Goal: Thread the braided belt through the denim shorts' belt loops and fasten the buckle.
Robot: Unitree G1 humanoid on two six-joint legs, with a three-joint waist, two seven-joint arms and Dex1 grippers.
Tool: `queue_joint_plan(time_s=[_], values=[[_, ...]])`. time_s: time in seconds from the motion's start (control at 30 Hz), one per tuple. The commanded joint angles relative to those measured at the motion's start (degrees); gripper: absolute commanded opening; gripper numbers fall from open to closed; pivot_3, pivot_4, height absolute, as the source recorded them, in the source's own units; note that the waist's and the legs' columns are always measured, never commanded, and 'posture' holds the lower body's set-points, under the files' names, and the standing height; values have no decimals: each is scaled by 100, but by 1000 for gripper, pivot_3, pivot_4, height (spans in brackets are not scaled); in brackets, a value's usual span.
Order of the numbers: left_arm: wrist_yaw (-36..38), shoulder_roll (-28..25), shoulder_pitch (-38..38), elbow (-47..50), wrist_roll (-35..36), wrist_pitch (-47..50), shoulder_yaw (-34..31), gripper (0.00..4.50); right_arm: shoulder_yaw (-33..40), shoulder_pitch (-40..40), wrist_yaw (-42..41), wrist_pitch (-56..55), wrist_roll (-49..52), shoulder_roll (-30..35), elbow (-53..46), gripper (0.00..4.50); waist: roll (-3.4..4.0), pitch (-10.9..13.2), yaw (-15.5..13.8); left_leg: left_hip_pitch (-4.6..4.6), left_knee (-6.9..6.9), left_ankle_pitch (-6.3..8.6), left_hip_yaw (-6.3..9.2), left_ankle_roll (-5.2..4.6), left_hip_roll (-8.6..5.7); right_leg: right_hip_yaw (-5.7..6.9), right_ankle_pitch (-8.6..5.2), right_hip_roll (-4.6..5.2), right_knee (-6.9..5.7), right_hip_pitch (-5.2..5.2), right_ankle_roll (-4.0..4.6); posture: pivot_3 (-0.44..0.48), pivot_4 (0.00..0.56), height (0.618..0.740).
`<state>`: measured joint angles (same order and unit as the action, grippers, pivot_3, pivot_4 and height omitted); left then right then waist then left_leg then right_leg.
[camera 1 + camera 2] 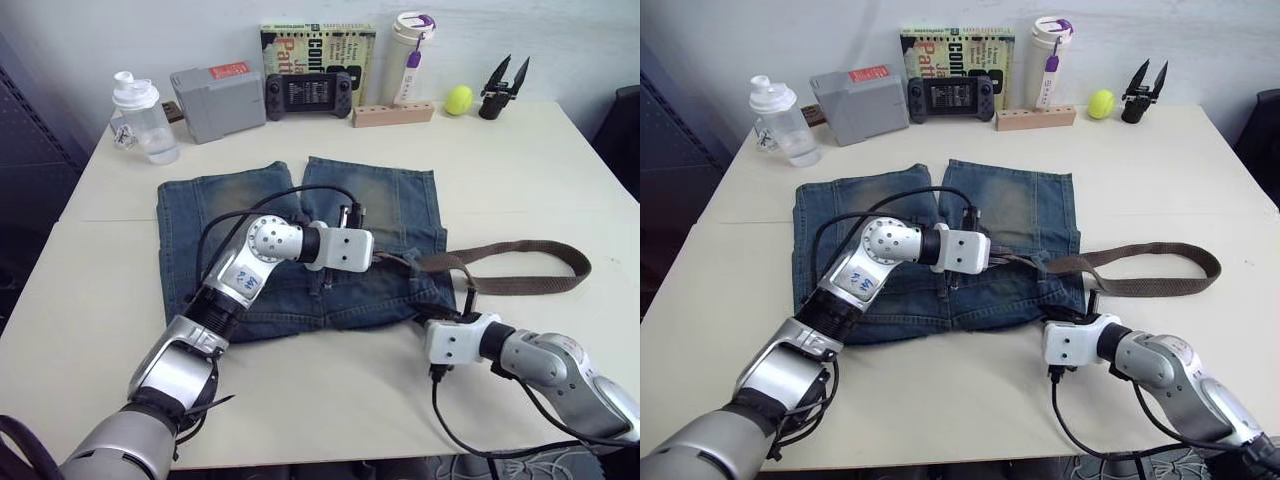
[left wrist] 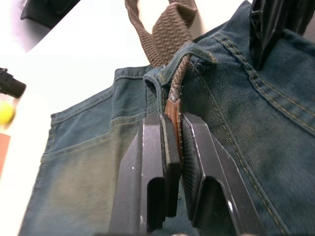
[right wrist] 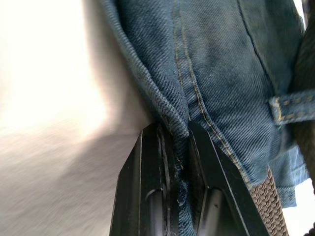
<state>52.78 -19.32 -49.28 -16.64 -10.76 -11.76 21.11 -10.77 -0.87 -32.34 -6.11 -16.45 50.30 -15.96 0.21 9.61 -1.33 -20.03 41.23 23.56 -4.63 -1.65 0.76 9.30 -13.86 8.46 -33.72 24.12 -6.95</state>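
Observation:
The denim shorts (image 1: 250, 200) lie flat on the table, waistband toward me. The braided belt (image 1: 520, 285) loops over the table to the right of them. Its tan leather tip (image 2: 173, 105) has come through one of the belt loops (image 2: 189, 51) on the waistband. My left gripper (image 2: 173, 120) is shut on that tip, over the middle of the waistband (image 1: 385, 255). At the shorts' near right corner, my right gripper (image 3: 174, 130) is shut on the waistband edge (image 1: 447, 312). The buckle is hidden.
Along the table's back edge stand a clear bottle (image 1: 143, 118), a grey box (image 1: 215, 100), a game console (image 1: 307, 93), a book (image 1: 318, 45), a wooden block (image 1: 393, 113), a white tumbler (image 1: 412, 45), a yellow ball (image 1: 459, 99) and a spare black gripper (image 1: 503, 88).

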Motion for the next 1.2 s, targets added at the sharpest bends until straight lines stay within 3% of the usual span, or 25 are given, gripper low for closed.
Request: queue_joint_plan(time_s=[0.03, 0.3, 0.67, 0.87, 1.07, 1.2], values=[[49, -310, 306, 661, 253, 231, -324, 0, 106, 104, -128, 413, -73, -105, 194, 48, 0, 0, 0, 2, 0, 0, 0, 0, 0, -1, 0, 0, -1, 0, 0, 0, 150, 722], [-197, -1517, 1329, 1105, -179, -465, -504, 0, 802, 356, -148, 682, 320, -134, -6, 48, 6, 1, -82, -10, 15, 0, 22, 0, -4, 2, 0, 9, 0, -3, 1, 0, 150, 722], [-991, -1487, 1748, 1348, 129, -1682, -851, 0, 2090, 1026, -288, 748, 754, 176, 573, 48, 17, 7, -185, -9, 26, 1, 67, -1, -15, 19, 1, 7, 16, -42, -3, 0, 150, 722], [-942, -1419, 1934, 1507, 279, -1764, -772, 0, 1963, 954, -407, 593, 693, 197, 611, 48, 26, 4, -163, -6, 22, 1, 66, -1, -10, 21, 1, 3, 16, -43, -3, 0, 150, 722], [-981, -1359, 2012, 1641, 292, -1788, -771, 0, 2027, 1151, -839, 1322, 1213, 39, 58, 48, 28, 3, -161, -5, 23, 0, 66, 0, -9, 21, 1, 0, 17, -43, -3, 0, 150, 722], [-1073, -1315, 2143, 1766, 298, -1919, -821, 0, 2589, 1419, -1513, 1816, 1983, 261, -339, 1776, 32, 2, -173, -6, 20, 1, 67, 0, -8, 23, 1, -1, 19, -43, -3, 0, 150, 722]])
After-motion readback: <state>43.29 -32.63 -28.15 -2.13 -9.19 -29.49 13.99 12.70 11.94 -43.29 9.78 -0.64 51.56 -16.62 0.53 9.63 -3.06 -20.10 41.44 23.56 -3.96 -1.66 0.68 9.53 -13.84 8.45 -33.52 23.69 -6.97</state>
